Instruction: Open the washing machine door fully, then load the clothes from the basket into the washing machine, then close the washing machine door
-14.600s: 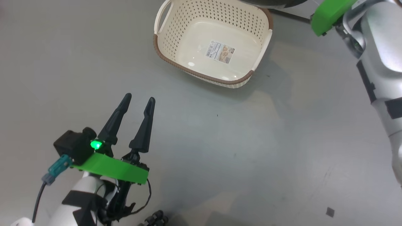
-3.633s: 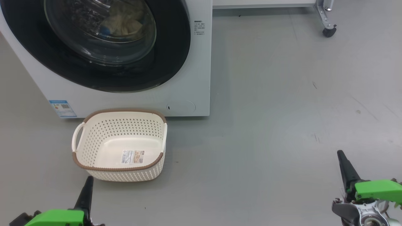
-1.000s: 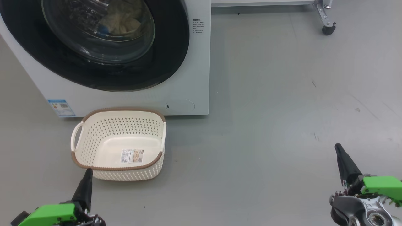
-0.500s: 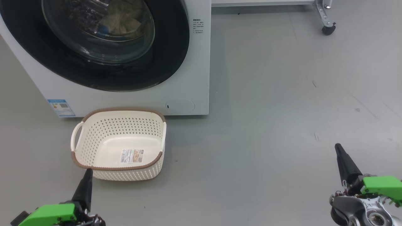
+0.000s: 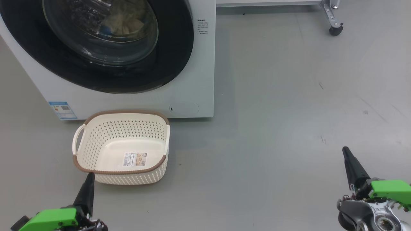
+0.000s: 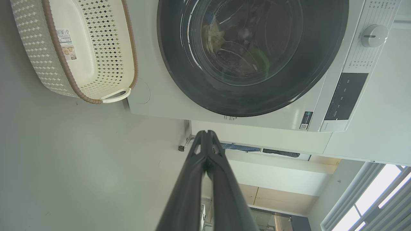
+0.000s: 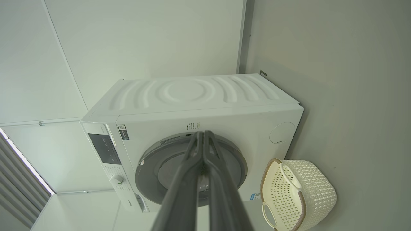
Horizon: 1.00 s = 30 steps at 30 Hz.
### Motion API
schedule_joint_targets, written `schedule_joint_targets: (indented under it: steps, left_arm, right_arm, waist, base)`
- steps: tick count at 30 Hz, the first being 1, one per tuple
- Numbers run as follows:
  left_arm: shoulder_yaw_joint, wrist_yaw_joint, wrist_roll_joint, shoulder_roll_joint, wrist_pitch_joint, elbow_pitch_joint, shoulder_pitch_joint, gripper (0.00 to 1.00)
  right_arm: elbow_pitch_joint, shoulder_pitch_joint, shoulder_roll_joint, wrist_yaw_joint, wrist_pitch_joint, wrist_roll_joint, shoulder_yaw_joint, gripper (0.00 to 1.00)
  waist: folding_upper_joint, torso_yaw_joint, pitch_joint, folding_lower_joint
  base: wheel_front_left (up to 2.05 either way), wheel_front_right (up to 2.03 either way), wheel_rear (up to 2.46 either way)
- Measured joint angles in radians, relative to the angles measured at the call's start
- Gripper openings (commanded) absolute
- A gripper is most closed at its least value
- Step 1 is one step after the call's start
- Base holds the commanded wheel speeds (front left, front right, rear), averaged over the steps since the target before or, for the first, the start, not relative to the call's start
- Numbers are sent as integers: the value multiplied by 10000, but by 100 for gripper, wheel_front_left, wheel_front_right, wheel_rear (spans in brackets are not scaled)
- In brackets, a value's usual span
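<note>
Both arms have shifted: left pincer (image 6: 208, 132) and right pincer (image 7: 203, 132) are pressed together; basket (image 5: 128, 179) sits empty

The door (image 5: 173, 48) was cut off at the upper left; clothes (image 5: 123, 22) behind its glass (image 5: 67, 38) showed dimly; print (image 5: 202, 26) on the machine (image 5: 192, 83) was unreadable.

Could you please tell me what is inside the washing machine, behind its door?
Through the glass of the closed washing machine door, cream-yellow clothes with a blue patch lie inside. The door's black frame and reflections cover the rest, so the number of pieces cannot be told.
</note>
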Motion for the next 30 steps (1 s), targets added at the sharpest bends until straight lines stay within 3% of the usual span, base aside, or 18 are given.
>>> schedule_joint_targets:
  steps: [30]
  left_arm:
    - [10,0,0,-6,13,0,0,0]
  right_arm:
    - [0,0,0,0,0,0,0,0]
  waist:
    - [0,0,0,0]
  base:
    - [0,0,0]
